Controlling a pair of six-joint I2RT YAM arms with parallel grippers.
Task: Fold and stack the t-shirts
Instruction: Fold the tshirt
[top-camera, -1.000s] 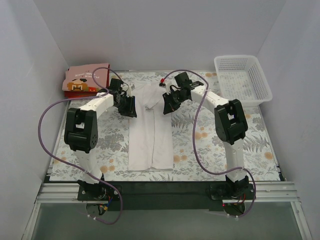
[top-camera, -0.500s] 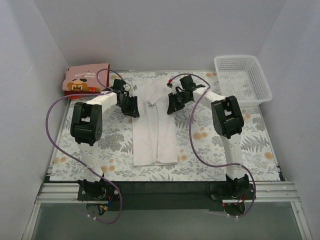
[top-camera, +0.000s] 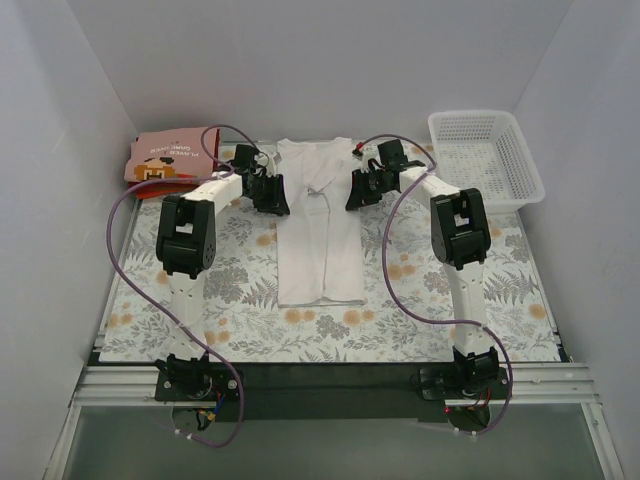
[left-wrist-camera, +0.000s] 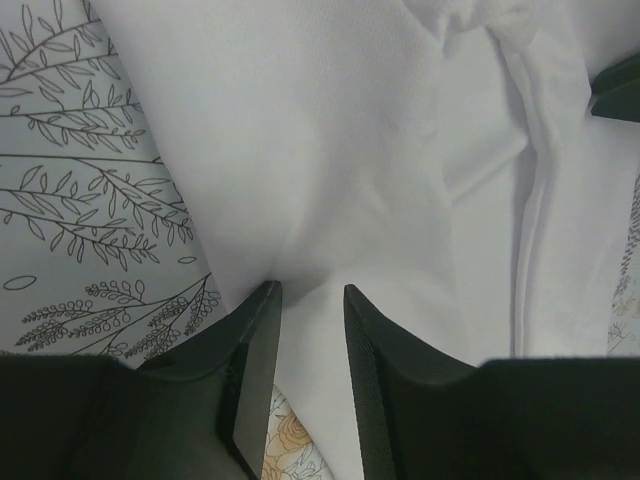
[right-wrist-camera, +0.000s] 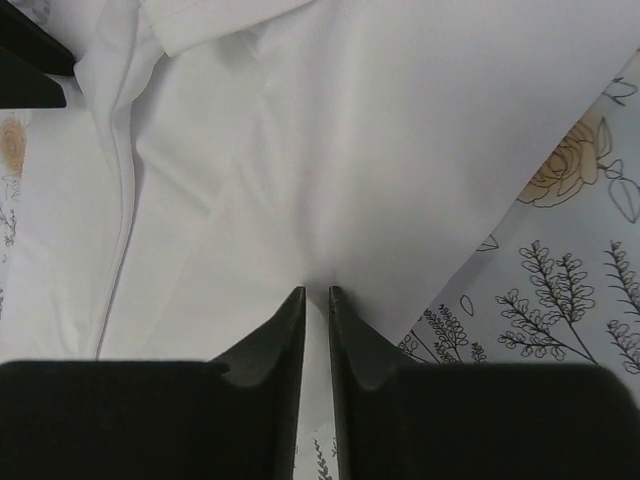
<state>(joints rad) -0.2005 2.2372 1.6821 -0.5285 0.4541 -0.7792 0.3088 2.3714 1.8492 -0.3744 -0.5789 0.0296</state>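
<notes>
The white t-shirt (top-camera: 320, 250) lies folded into a long narrow strip down the middle of the floral mat, collar end at the far side. My left gripper (top-camera: 277, 198) is open over its left edge near the shoulder. In the left wrist view the jaws (left-wrist-camera: 310, 288) stand apart over the white cloth (left-wrist-camera: 350, 150). My right gripper (top-camera: 354, 196) is opening at the right edge. In the right wrist view the jaws (right-wrist-camera: 317, 290) are nearly closed on the cloth (right-wrist-camera: 350, 130). A folded pink t-shirt with a brown pixel print (top-camera: 172, 158) lies on a red one (top-camera: 148, 186) at the far left.
A white plastic lattice basket (top-camera: 486, 158) stands at the far right corner. The floral mat (top-camera: 450, 290) covers the table. White walls close in the back and sides. Purple cables loop off both arms.
Both grippers have moved toward the far edge, pulling the white t-shirt away along the mat. Its upper part now lies spread flat between them.
</notes>
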